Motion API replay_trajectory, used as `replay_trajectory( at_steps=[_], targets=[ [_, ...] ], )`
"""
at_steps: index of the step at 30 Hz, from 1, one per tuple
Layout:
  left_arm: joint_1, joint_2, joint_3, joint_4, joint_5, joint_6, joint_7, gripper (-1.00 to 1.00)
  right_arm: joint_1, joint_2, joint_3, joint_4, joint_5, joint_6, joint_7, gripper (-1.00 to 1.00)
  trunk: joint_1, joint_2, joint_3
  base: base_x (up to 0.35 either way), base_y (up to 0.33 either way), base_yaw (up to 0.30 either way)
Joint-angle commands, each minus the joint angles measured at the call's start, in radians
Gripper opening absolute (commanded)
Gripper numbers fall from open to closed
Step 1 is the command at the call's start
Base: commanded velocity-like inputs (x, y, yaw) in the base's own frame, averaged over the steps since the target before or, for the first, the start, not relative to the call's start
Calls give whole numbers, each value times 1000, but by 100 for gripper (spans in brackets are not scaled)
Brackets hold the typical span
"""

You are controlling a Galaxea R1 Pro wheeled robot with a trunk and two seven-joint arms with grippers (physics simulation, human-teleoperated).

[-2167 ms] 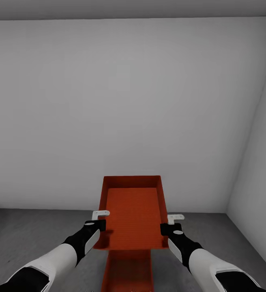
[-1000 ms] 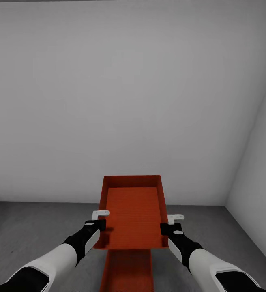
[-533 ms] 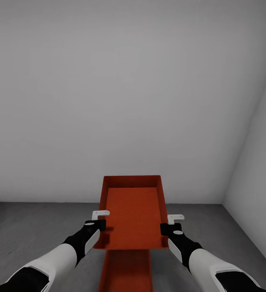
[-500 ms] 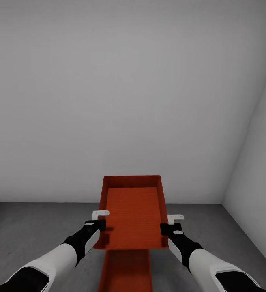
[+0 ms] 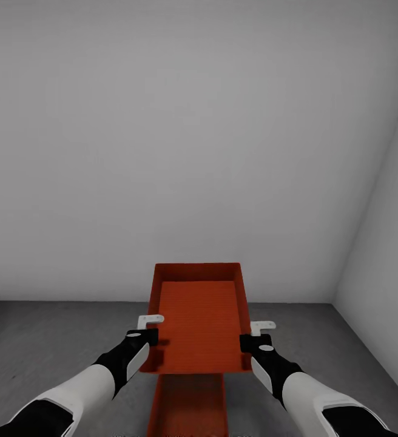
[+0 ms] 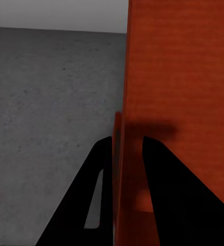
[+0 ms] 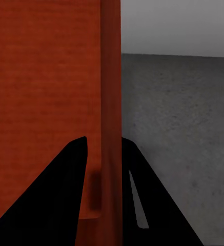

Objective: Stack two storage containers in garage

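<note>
Gripping the upper bin [image 5: 200, 318] by its thin side walls, the left gripper [image 5: 151, 328] and right gripper [image 5: 255, 335] pinch opposite rims above the lower bin [image 5: 188, 403] on the garage floor [image 5: 35, 340]. It looks light, stiff and slippery; rims are the best hold.

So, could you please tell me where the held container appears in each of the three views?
Head view: held container sits low at centre, between both claws, above the second container.
Left wrist view: its inside bottom fills the right part, its side wall pinched by the left claw.
Right wrist view: its inside bottom fills the left part, its wall pinched by the right claw.
Shared landmark: the grey floor.
</note>
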Motion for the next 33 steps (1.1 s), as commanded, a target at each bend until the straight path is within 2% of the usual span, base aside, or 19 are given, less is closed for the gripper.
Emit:
replay_trajectory(
  at_steps=[1,33],
  targets=[
    [-2,55,59,-5,-23,-17,20,-100,0,0,5,3,-9,-1,10,-100,0,-2,-3,0,0,0],
    [-2,55,59,-3,-23,-17,20,-100,0,-1,4,3,-9,0,10,-100,0,-2,-55,0,0,0]
  ],
)
